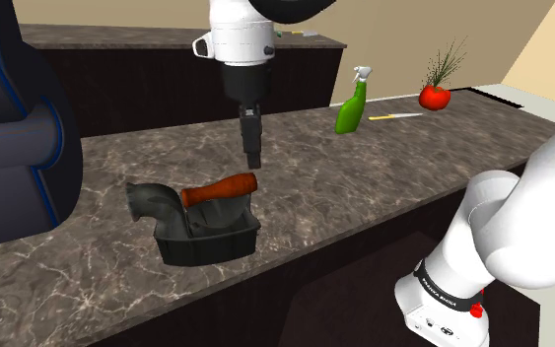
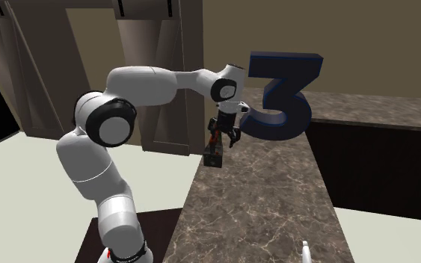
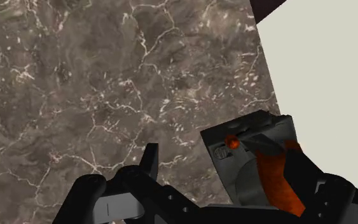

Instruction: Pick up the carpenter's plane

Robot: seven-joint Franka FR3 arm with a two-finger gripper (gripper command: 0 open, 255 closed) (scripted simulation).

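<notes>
Carpenter's plane (image 1: 211,232) sits on the marble countertop (image 1: 383,163), just beside the big dark-blue "3" (image 1: 9,138), on the shoulder view's right of it and close to the counter's front edge. It stands apart from the 3, no contact that I can see.

The plane's body is black and boxy, w/ raised side walls like a shallow tub. A curved dark-grey horn (image 1: 147,200) rises at the end nearest the 3. Across the top lies a reddish-brown rounded handle (image 1: 220,188), tilted a bit, its higher end pointing away from the 3. In the wrist view there's also a small orange-red knob (image 3: 233,143) on the dark top, ahead of the handle.

Gripper (image 1: 253,153) hangs straight down above the handle end farthest from the 3, tip just over it w/ a thin gap. Its fingers (image 3: 149,160) are spread apart and grasp nothing; in the wrist view the plane's handle shows between the two, nearer the right one.

Well apart from the 3, further along the counter, stand a green spray bottle (image 1: 350,106) and a red fruit w/ green sprigs (image 1: 435,96).
</notes>
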